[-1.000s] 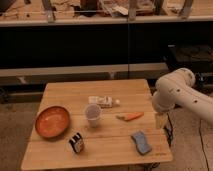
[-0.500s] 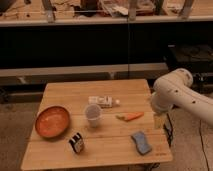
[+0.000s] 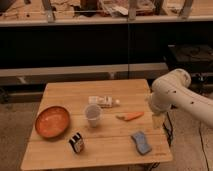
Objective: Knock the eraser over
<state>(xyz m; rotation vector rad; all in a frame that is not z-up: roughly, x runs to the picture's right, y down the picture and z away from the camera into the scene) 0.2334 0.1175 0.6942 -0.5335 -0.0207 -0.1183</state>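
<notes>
From my end, I've got a pale wooden table (image 3: 70, 92) made of planks, matte, with a plain rectangular top. On it there's a round, shallow orange bowl (image 3: 52, 121) that looks glazed, a clear plastic cup (image 3: 93, 114) standing upright, and a small white bottle (image 3: 104, 101) lying on its side just behind the cup. Right of the cup is a tapered orange thing, carrot-shaped (image 3: 130, 116), lying flat. Near the front right corner there's a flat blue sponge (image 3: 141, 142) with a soft, rounded look.

The eraser (image 3: 76, 143) is a little black block with white and orange stripes on its face. It's standing upright near the front edge, just beside the bowl's front right rim and in front of the cup, touching neither.

The arm (image 3: 175, 95) is a smooth white shell with rounded joints and a few dark specks, and it's cut off by the right edge of the picture. The gripper (image 3: 158, 121) hangs down from it over the table's right edge, just right of the carrot tip. It's pale and blends into the wood, so I can't tell whether it's open or closed.

The eraser is well apart from the gripper, far across the table to the left in the picture and nearer the front, with the cup, carrot and sponge lying roughly between them.
</notes>
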